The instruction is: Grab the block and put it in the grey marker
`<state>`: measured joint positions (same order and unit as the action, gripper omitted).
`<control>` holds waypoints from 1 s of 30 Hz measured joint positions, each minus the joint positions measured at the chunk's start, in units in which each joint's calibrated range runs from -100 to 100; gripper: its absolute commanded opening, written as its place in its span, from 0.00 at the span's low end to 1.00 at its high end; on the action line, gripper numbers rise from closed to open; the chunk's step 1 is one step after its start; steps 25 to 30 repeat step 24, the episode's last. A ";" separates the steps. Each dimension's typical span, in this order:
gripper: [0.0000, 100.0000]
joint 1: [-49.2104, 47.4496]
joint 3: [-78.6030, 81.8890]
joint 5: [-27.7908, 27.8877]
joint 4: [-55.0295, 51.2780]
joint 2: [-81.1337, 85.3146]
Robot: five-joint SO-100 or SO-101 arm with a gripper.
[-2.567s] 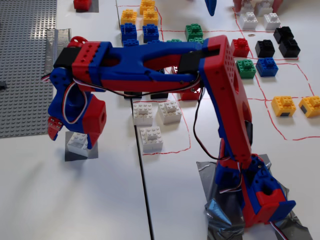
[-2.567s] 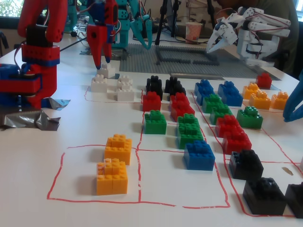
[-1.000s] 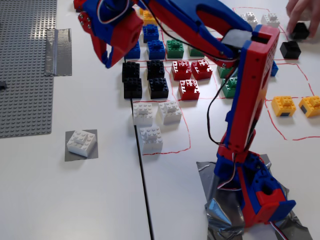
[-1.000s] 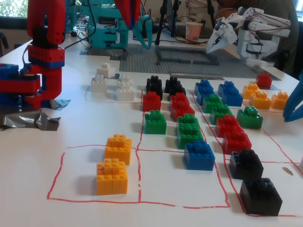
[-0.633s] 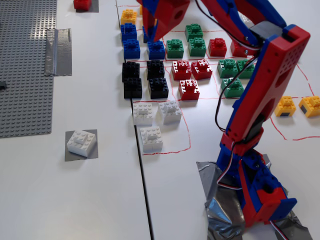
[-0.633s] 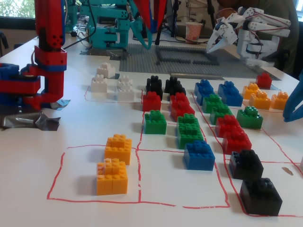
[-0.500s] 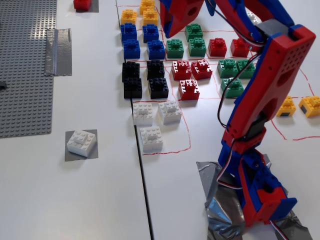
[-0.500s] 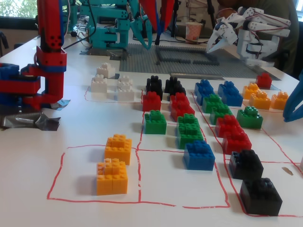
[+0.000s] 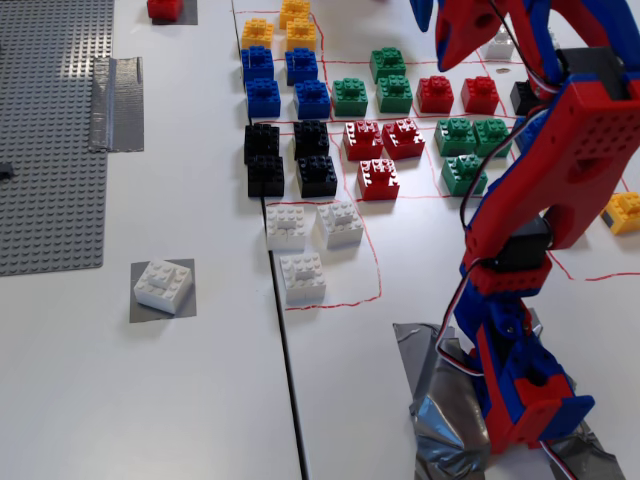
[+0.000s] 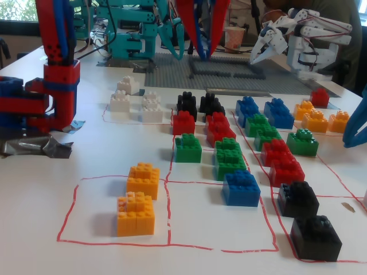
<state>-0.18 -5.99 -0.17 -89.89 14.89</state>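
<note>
The white block [image 9: 163,285] sits upright on the dark-grey square marker [image 9: 186,303], left of the black seam line. In a fixed view it shows beyond the other white bricks [image 10: 129,85]. My red-and-blue gripper [image 9: 436,48] hangs high over the green and red bricks at the top right, far from the block. Its jaws stand slightly apart and hold nothing. It also shows at the top of a fixed view [image 10: 200,51].
Three white bricks [image 9: 302,277] lie in a red-outlined box beside the seam. Rows of black, blue, green, red and orange bricks fill the drawn grid. A grey studded baseplate [image 9: 50,150] lies left. A red brick [image 9: 164,9] sits on a second grey patch. The arm base [image 9: 520,390] stands on silver tape.
</note>
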 measured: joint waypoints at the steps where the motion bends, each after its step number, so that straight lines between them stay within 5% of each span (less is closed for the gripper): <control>1: 0.00 0.44 0.82 0.00 0.40 0.08; 30: 0.00 4.54 13.08 0.44 10.52 0.08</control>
